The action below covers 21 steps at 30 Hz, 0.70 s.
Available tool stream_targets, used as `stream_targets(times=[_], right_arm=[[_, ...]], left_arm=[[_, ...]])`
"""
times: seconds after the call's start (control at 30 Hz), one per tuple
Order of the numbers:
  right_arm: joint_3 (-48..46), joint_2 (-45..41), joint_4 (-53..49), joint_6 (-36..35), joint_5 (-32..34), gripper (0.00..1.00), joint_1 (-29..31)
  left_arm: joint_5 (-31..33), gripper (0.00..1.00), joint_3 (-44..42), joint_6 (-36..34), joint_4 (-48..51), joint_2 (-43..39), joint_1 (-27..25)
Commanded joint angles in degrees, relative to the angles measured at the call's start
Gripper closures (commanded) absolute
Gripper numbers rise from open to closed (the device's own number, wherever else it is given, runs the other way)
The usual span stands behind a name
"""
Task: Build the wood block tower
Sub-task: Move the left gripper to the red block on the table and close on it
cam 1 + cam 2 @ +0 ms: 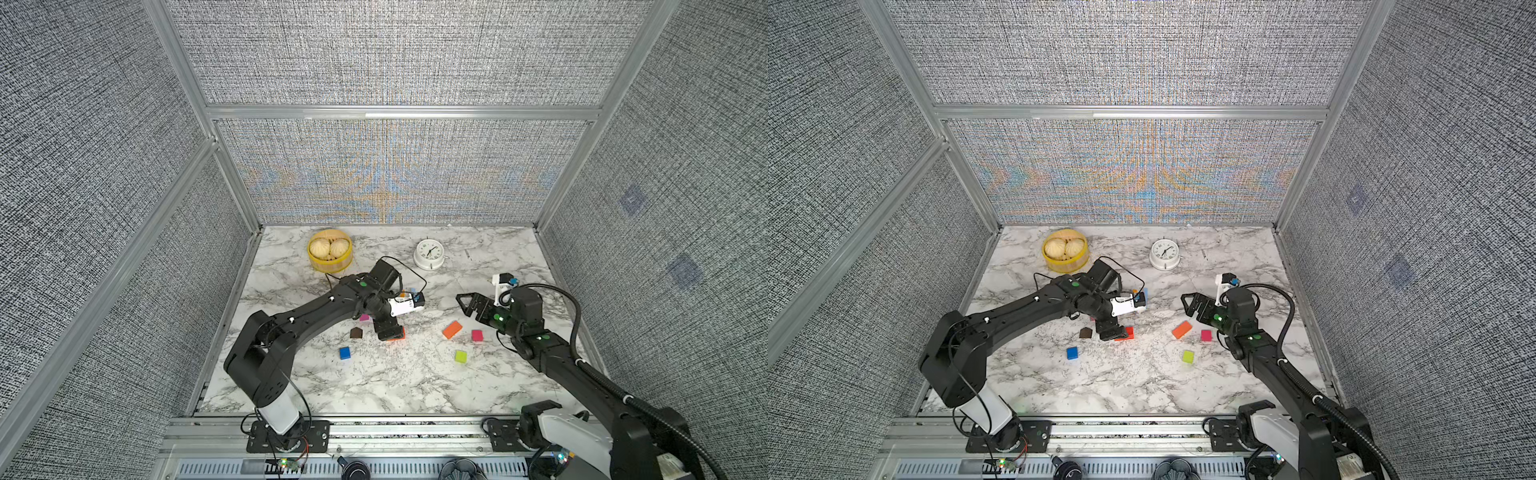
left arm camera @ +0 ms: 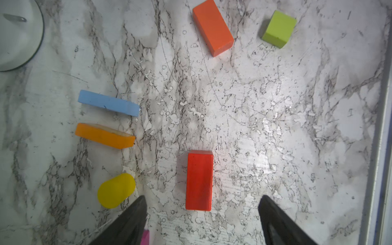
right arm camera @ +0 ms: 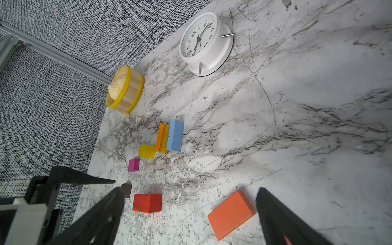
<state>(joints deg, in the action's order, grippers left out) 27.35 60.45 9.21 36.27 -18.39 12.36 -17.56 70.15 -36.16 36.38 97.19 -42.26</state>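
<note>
The front strip of the marble bench (image 1: 374, 386) lies bare — free passage. Mid-bench is cluttered: an orange wooden brick (image 1: 452, 329), pink cube (image 1: 477, 335) and lime-green cube (image 1: 460, 356) to the right, a blue cube (image 1: 344, 353) and brown house-shaped block (image 1: 355, 332) to the left. A yellow steamer basket (image 1: 331, 264) and white round alarm clock (image 1: 429, 254) stand along the far edge, bare bench between them.

Block count, ten in sight.
Bricks: 4. red brick (image 2: 199, 180), flat orange brick (image 2: 212, 27), orange brick on edge (image 2: 105, 135), light-blue brick (image 2: 108, 103).
Cubes: 4. pink cube (image 3: 133, 165), second pink cube (image 1: 477, 335), blue cube (image 1: 344, 353), green cube (image 1: 460, 356).
Cylinders: 1. yellow cylinder (image 2: 116, 190).
House shapes: 1. brown house piece (image 1: 355, 332).
Non-blocks: 1 steamer basket (image 1: 330, 264), 2 buns showing inside it (bun (image 1: 320, 247), other bun (image 1: 339, 248)), 1 clock (image 1: 429, 252).
</note>
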Motion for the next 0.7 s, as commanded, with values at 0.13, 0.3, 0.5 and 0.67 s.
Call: stream_targets(times=[0.13, 0.3, 0.5, 0.67], right_arm=[[0.1, 0.6, 2.0, 0.5, -1.0, 0.01, 0.0], [0.2, 1.8, 2.7, 0.6, -2.1, 0.01, 0.0], [0.1, 1.7, 2.7, 0.0, -2.2, 0.01, -0.1], [0.2, 2.2, 2.8, -0.1, -2.4, 0.02, -0.1]], left_arm=[[2.3, 0.24, 1.3, -1.6, 2.9, 3.7, -0.1], [3.2, 0.30, 2.4, -0.9, 3.8, 7.0, -0.1], [4.3, 0.35, 2.1, -0.4, 2.4, 9.3, -0.1], [4.5, 0.42, 2.5, -0.3, 2.0, 10.6, -0.1]])
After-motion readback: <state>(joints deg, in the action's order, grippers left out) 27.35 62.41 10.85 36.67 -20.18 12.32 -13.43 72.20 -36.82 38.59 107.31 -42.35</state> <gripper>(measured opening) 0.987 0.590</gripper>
